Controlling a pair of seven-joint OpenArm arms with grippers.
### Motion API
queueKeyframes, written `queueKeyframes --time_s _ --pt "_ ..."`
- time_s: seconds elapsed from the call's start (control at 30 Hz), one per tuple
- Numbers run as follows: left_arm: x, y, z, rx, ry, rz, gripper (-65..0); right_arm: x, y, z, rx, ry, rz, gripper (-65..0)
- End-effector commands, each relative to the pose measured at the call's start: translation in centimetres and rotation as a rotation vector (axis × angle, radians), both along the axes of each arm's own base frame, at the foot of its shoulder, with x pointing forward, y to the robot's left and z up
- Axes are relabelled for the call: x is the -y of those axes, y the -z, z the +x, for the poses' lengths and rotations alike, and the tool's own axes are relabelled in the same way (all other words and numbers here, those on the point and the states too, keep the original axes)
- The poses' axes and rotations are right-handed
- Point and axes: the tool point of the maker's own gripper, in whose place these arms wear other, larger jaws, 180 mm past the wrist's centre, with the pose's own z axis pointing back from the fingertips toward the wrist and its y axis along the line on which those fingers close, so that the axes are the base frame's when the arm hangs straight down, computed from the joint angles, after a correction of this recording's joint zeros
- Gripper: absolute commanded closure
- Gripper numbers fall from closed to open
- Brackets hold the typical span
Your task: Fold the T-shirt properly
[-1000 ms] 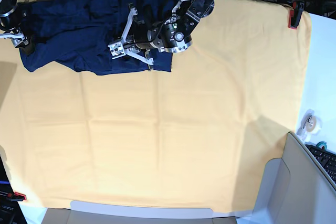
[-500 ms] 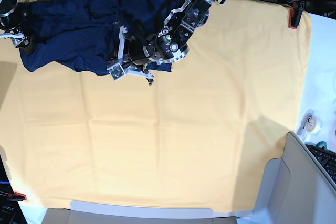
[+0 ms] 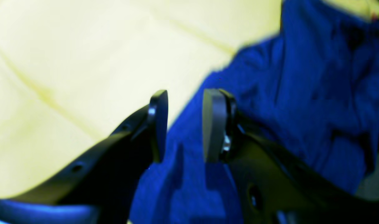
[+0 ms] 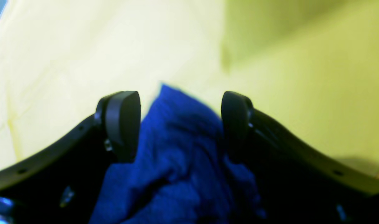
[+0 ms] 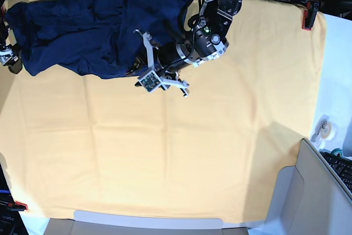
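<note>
The dark navy T-shirt (image 5: 77, 26) lies crumpled along the far left of the yellow-orange cloth (image 5: 192, 147). My left gripper (image 5: 137, 70) hangs at the shirt's lower edge. In the left wrist view the left gripper (image 3: 184, 124) stands open with a narrow gap. The T-shirt (image 3: 301, 93) lies beneath and to the right of it. My right gripper (image 5: 12, 61) is at the shirt's left end. In the right wrist view the right gripper (image 4: 180, 124) is wide open, with a bunch of T-shirt (image 4: 177, 174) between its fingers.
A red clamp (image 5: 308, 17) pins the cloth at the far right and another (image 5: 16, 206) at the near left. A tape roll (image 5: 324, 127), a keyboard (image 5: 341, 169) and a grey box (image 5: 308, 191) sit off the cloth's right edge.
My left arm swung its gripper from over the shirt down to the lower edge, and its jaws parted. My right arm shifted down and left, uncovering the shirt's left end.
</note>
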Motion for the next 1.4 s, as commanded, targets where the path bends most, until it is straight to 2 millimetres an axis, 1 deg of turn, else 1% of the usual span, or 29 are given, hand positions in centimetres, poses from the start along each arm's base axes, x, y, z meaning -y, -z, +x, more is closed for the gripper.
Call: queueKeyframes --time_s 0.0,0.1,0.17,0.2,0.27,0.33,0.43,0.47,0.53,0.6,0.73,0.8,0.9,1.07,1.17,1.23,1.37 --pt "0.3 -1.9 0.6 0.048 -0.005 -0.05 -18.7 0.6 -2.5 1.0 0.056 -0.031 -0.056 -40.6" --pt "-0.1 -0.8 -0.2 0.022 -0.005 -0.035 -18.7 0.4 -4.2 1.7 0.074 -0.17 -0.156 -41.5" --pt "-0.2 -0.4 -0.6 0.008 -0.005 -0.034 -18.7 -0.1 -3.8 1.3 0.015 -0.291 -0.2 -45.3" --pt "-0.4 -0.1 -0.7 0.002 -0.006 -0.029 -18.7 -0.1 -3.3 0.9 -0.027 -0.344 -0.212 -47.7" --pt "-0.8 0.6 -1.2 -0.012 -0.004 -0.012 -18.7 -0.1 -2.2 0.6 -0.087 -0.437 -0.222 -51.2" --pt "-1.0 0.9 -1.4 -0.018 -0.004 -0.006 -18.7 0.7 -0.5 -0.2 -0.156 -0.486 -0.226 -52.3" --pt "-1.0 0.9 -1.4 -0.018 -0.004 -0.006 -18.7 3.6 1.9 -1.9 -0.3 -0.429 -0.234 -52.3" --pt "-1.0 0.9 -1.4 -0.018 -0.004 -0.006 -18.7 4.3 2.6 -2.4 -0.338 -0.414 -0.241 -52.3" --pt "-1.0 0.9 -1.4 -0.018 -0.004 -0.006 -18.7 5.2 3.4 -2.9 -0.388 -0.393 -0.25 -52.3" --pt "-1.0 0.9 -1.4 -0.018 -0.003 -0.005 -18.7 5.3 4.3 -3.4 -0.429 -0.394 -0.249 -52.3" --pt "-0.9 1.0 -1.4 -0.021 -0.005 -0.007 -18.7 3.8 6.0 -3.4 -0.473 -0.453 -0.229 -52.3" --pt "-0.9 0.9 -1.4 -0.021 -0.005 -0.01 -18.7 2.4 7.0 -3.4 -0.476 -0.481 -0.206 -52.3" --pt "-0.9 0.9 -1.3 -0.021 -0.005 -0.009 -18.7 0.1 7.9 -2.6 -0.467 -0.532 -0.19 -52.3" --pt "-0.9 0.9 -1.3 -0.019 -0.005 -0.009 -18.7 -3.4 9.4 -2.5 -0.461 -0.6 -0.158 -52.3" --pt "-0.9 0.9 -1.3 -0.021 -0.005 -0.009 -18.7 -4.6 9.5 -3.1 -0.478 -0.628 -0.154 -52.3" --pt "-0.9 0.9 -1.3 -0.021 -0.005 -0.009 -18.7 -5.3 8.9 -2.8 -0.471 -0.652 -0.178 -52.3" --pt "-0.9 0.9 -1.3 -0.021 -0.005 -0.009 -18.7 -6.2 7.9 -3.1 -0.47 -0.692 -0.228 -52.3"
